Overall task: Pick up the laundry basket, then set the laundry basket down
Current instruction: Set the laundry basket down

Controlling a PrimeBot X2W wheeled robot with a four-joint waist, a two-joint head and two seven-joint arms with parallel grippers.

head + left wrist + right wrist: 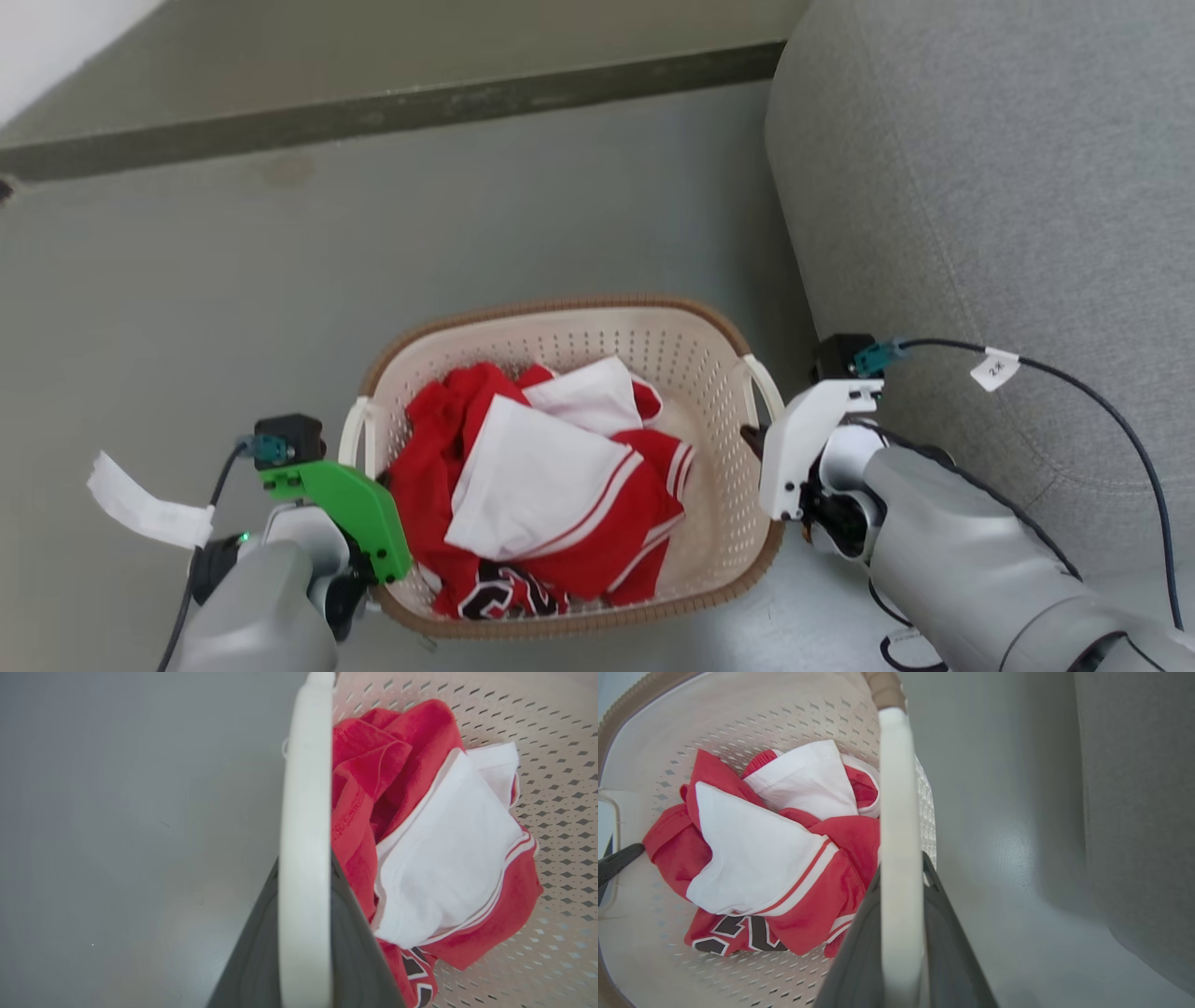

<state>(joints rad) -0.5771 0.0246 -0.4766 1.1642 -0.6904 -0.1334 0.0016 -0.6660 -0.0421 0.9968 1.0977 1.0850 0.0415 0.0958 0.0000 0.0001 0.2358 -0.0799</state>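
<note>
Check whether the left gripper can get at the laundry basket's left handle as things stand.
Likely yes: the left gripper sits at the left handle, a dark finger on each side, nothing between.

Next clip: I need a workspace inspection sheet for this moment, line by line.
Surface: bare grey floor.
Job's things: laundry basket beside the sofa, with a red-and-white garment inside; cannot tell whether it is lifted.
Clutter: nothing seen.
Grippers: left gripper has its fingers tight on either side of the left handle; right gripper likewise on the right handle.
Cables: left cable hangs at the wrist; right cable arcs over the sofa.
Surroundings: sofa on the robot's right; dark ledge ahead.
</note>
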